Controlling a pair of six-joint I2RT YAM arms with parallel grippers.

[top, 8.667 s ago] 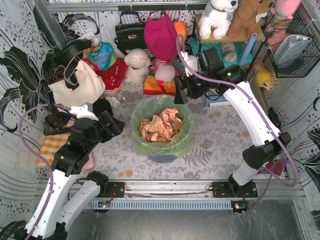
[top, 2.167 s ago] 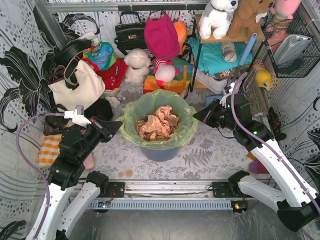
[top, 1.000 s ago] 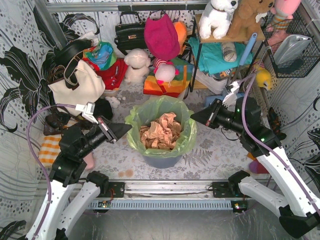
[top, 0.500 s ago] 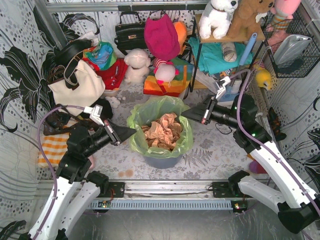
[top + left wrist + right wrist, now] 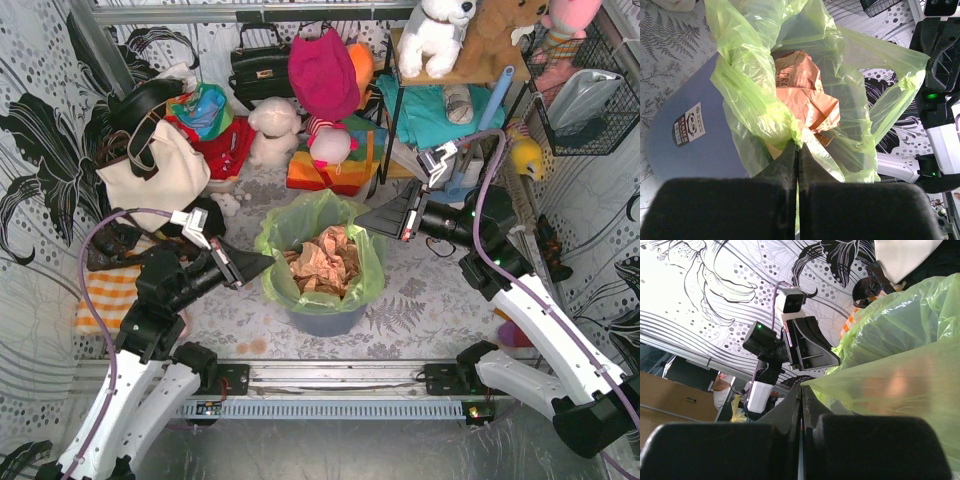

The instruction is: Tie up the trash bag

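Looking down the left wrist camera, I see the left tool (image 5: 796, 146) with its jaws pressed flat together and a bunched fold of the trash bag (image 5: 752, 95) pinched at the tips. The thin lime-green film fans up and away from that pinch. On the other side, the right tool (image 5: 801, 388) has its jaws closed too, and a stretched corner of the bag's rim comes to a point right at its fingertips.

From the overhead view, both tools meet the bag at its mouth. The left one holds the rim on the side toward the left edge of the surface (image 5: 425, 290), and the right one holds it on the far right side. The rim is lifted and drawn inward between them, and the mouth is open on top. Crumpled brownish-tan waste (image 5: 328, 262) shows inside.

The bag sits in a round blue-grey bin (image 5: 325, 318), whose wall is bare below the green film. A small label (image 5: 689, 131) with a barcode is stuck on that wall. The bin stands about midway between the left and right edges, somewhat nearer the near edge. A cream tote bag (image 5: 160, 168) leans well apart from it, toward the far left corner.
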